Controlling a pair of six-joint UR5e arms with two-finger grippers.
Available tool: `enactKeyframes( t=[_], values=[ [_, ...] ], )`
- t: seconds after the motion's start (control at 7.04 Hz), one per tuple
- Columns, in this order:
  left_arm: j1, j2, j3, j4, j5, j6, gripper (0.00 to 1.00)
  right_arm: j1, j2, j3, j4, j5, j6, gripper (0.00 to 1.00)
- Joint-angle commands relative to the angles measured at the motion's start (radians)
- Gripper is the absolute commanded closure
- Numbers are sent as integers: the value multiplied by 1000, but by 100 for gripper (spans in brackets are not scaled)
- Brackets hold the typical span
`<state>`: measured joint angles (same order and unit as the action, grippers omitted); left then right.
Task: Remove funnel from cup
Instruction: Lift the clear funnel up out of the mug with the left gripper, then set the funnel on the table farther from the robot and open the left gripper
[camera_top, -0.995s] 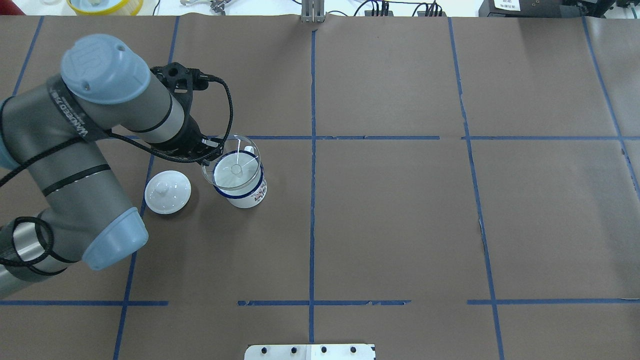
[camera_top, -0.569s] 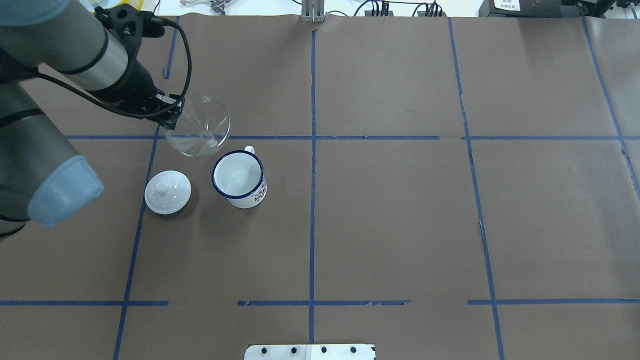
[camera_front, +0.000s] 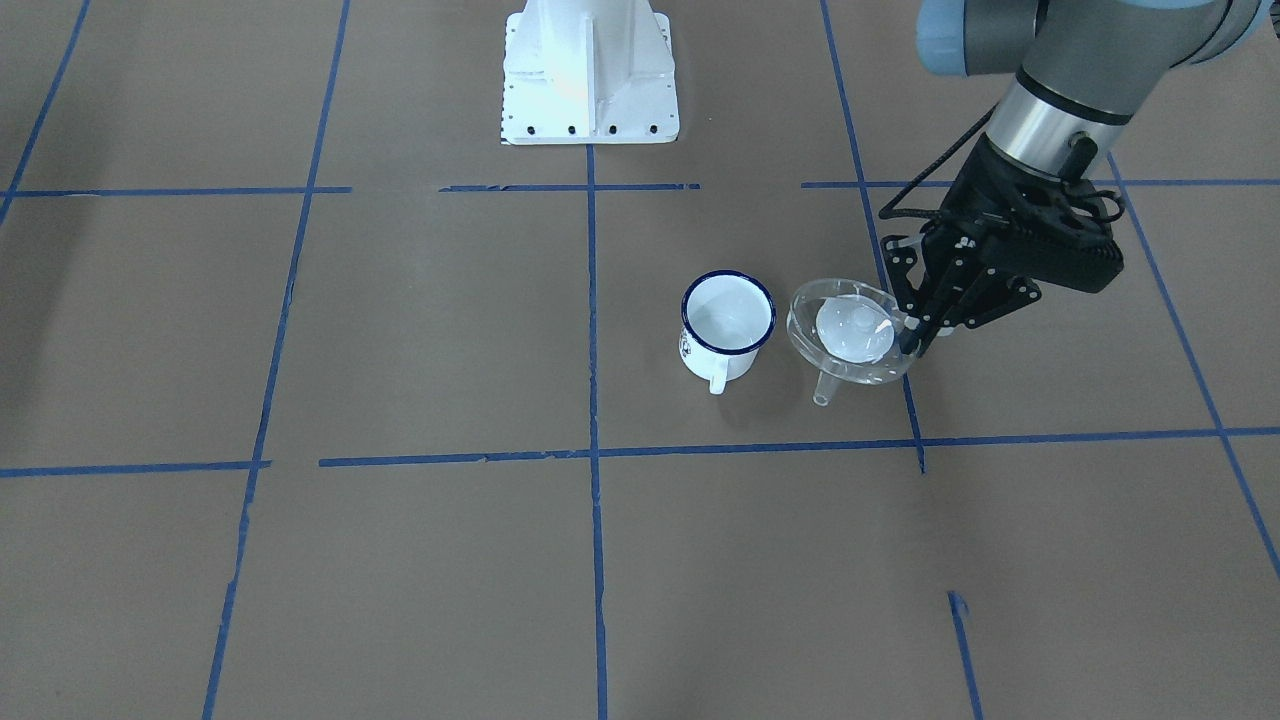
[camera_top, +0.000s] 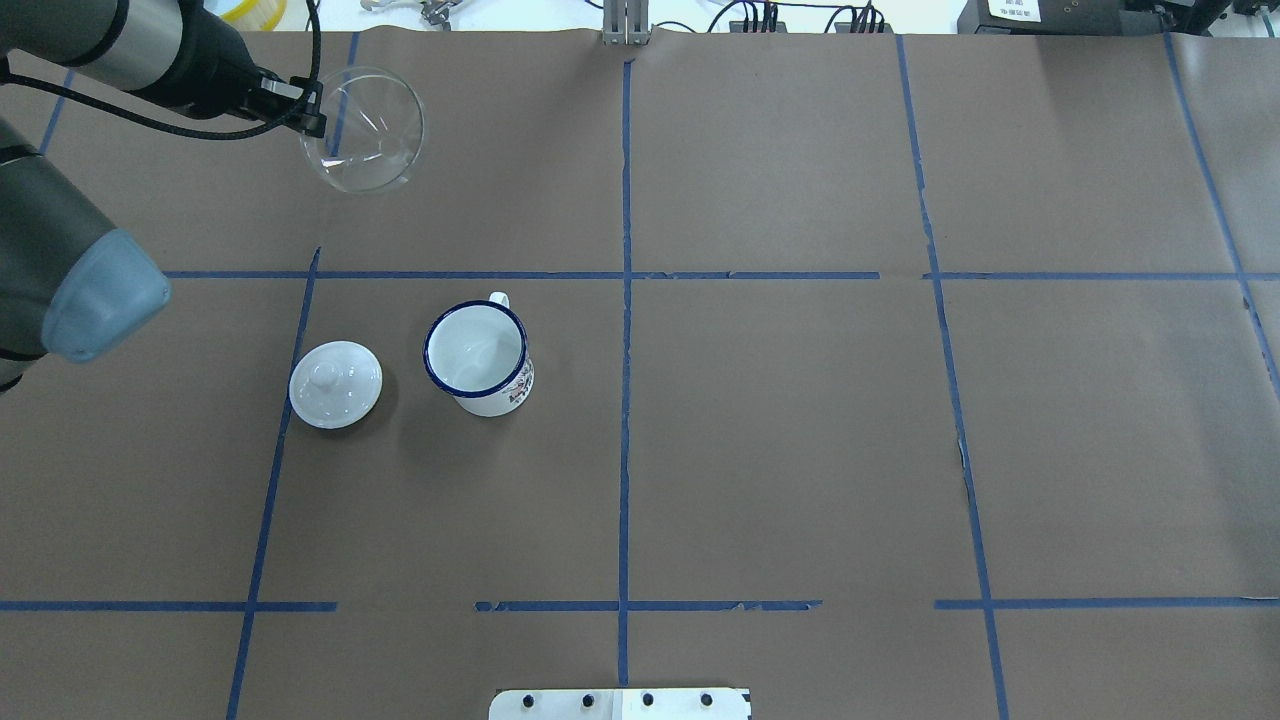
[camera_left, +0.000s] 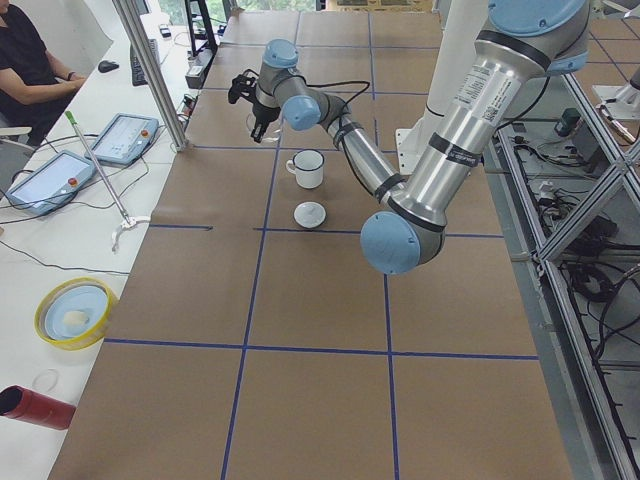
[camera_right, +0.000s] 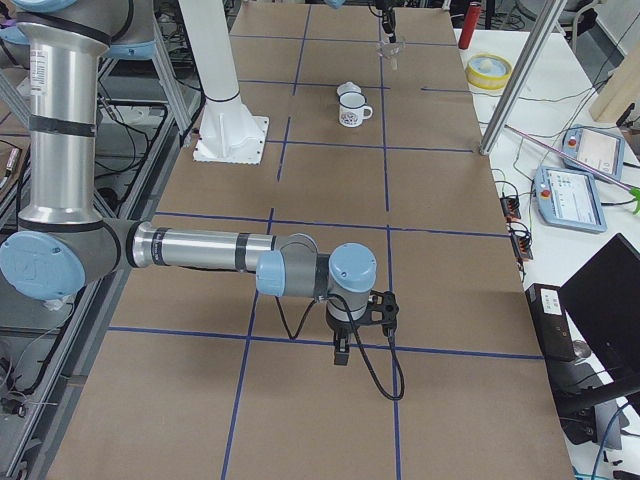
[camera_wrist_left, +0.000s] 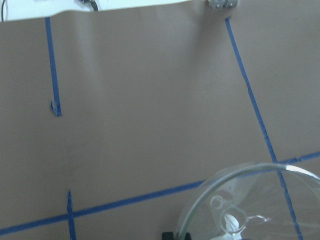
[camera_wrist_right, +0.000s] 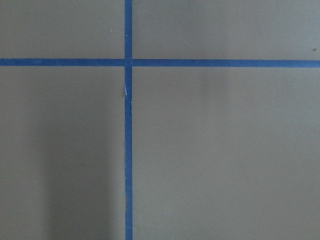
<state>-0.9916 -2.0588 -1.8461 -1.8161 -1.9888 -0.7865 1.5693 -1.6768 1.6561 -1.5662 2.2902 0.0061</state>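
The clear funnel (camera_top: 362, 130) hangs in the air over the far left part of the table, tilted, with its spout free (camera_front: 826, 388). My left gripper (camera_top: 310, 115) is shut on the funnel's rim at its left side; it also shows in the front view (camera_front: 912, 335). The white cup (camera_top: 478, 355) with the dark blue rim stands upright and empty on the brown paper, apart from the funnel. In the left wrist view the funnel (camera_wrist_left: 250, 205) fills the lower right. My right gripper (camera_right: 342, 350) hovers low over the table far away; it is open and empty.
A white round lid with a knob (camera_top: 335, 384) lies just left of the cup. The white robot base (camera_front: 588, 70) stands at the near middle. A metal post (camera_top: 625, 25) stands at the far edge. A yellow bowl (camera_left: 75, 310) sits off the paper.
My left gripper has lifted the funnel out of the cup and carried it up and away toward the far left. The cup now stands empty and has not moved.
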Motion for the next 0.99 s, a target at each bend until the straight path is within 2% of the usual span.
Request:
enactKeyframes(
  t=[0.0, 0.28, 0.57, 0.85],
  values=[
    [2, 9, 118, -217, 190, -52, 100, 0, -1, -1, 0, 0, 0, 0],
    [17, 28, 293, -521, 372, -127, 100, 0, -1, -1, 0, 0, 0, 0],
    [121, 37, 485, -809, 587, -139, 100, 0, -1, 1, 0, 0, 0, 0],
    [200, 37, 547, -842, 703, -140, 100, 0, -1, -1, 0, 0, 0, 0]
  ],
)
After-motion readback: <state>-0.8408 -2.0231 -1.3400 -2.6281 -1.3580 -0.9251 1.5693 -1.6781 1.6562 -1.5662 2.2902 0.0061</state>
